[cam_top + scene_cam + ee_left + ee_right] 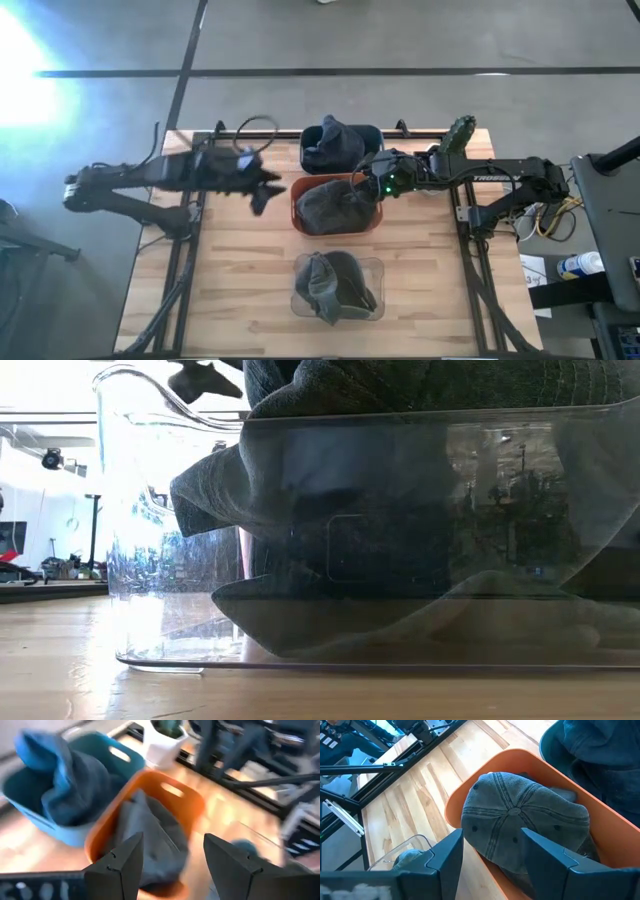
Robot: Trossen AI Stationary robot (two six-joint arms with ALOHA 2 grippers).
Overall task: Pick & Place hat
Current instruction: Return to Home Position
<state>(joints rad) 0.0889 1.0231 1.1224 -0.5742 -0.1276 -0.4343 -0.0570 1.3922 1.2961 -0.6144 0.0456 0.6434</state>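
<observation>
Left pincer (pixel 262 190) is hanging over the desk (pixel 230 280) just left of the orange bin (pixel 197 807). Its jaws are about half open with nothing between them. Right pincer (pixel 491 834) sits above the right rim of that same bin, also about half open and carrying nothing.

Looking down my right wrist view, I've got the dark cap (pixel 520 815) lying crown-up inside the orange bin and filling most of it. Just behind it, at the back edge of the desk, is the blue bin (pixel 35 817) with the blue caps (pixel 70 775) heaped in it. How many are in that heap I can't make out.

Toward the front, set apart from the other two, stands the clear bin (pixel 130 540). A grey cap (pixel 335 287) is slumped inside, and its crown pokes above the rim in the low view. All three bins line up down the middle of the desk.

A potted plant (pixel 162 747) stands at the back right corner, beside the right arm.
</observation>
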